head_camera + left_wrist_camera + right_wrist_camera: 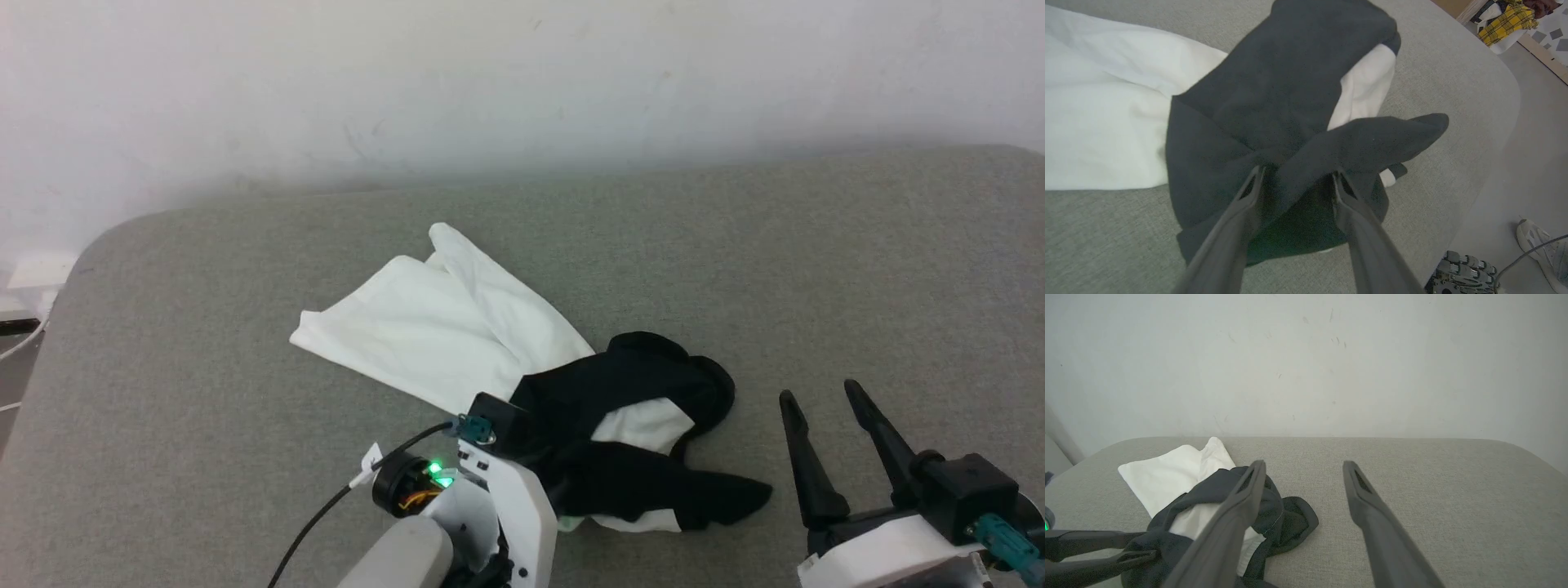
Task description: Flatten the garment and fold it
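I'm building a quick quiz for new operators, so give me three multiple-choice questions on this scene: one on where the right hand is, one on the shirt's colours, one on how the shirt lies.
1. Where is the right hand?
A) on the white cloth
B) over the bare grey surface, right of the garment
C) past the edge, over the floor

2. What colours is the garment?
A) white and black
B) red and blue
C) all grey

3. How does the garment lie?
A) spread flat
B) folded in a neat square
C) crumpled

Answers: 1 B, the head view shows it apart from the cloth; 2 A, white body, black sleeves; 3 C, the sleeves are bunched over the body.
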